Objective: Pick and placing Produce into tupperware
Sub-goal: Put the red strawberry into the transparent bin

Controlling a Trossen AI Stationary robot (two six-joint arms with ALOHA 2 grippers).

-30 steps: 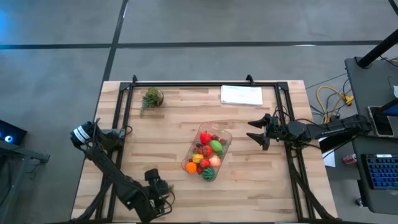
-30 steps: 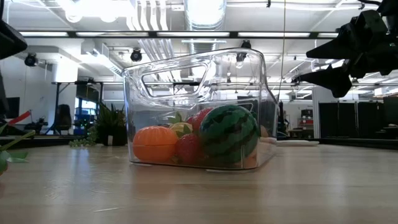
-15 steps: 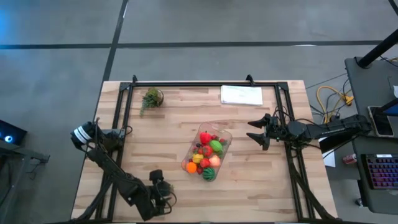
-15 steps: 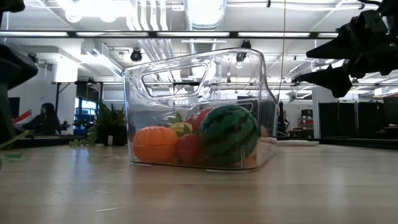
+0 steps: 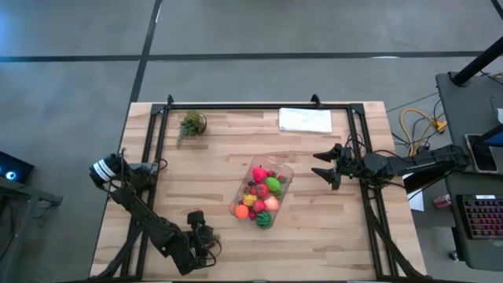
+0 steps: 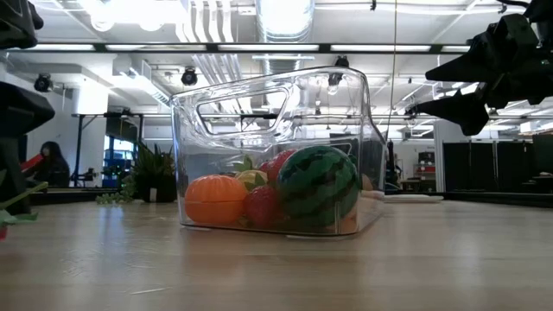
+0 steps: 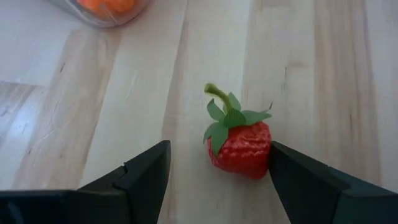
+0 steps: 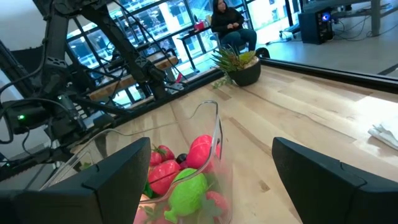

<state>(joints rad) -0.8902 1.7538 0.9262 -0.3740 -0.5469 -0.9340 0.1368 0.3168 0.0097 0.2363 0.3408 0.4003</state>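
Observation:
A clear tupperware stands mid-table, holding several toy produce pieces: a watermelon, an orange, and red and green pieces. One red strawberry with a green stalk lies on its side on the wood near the near-left corner. My left gripper is open low over it, one finger on either side. My right gripper is open and hovers right of the tupperware, above the table. My left gripper comes at the strawberry from above, slanting. One finger stands right against the berry's side, and I cannot tell whether it touches. The other finger is apart from it. The strawberry rests on the table.
A small potted plant stands at the far left and a flat white sheet lies at the far edge. Black frame rails run along the table's sides. A person sits in the room beyond.
My left gripper has come down toward the table at the near-left, over the strawberry, and stays open. The tupperware and its produce have not moved.

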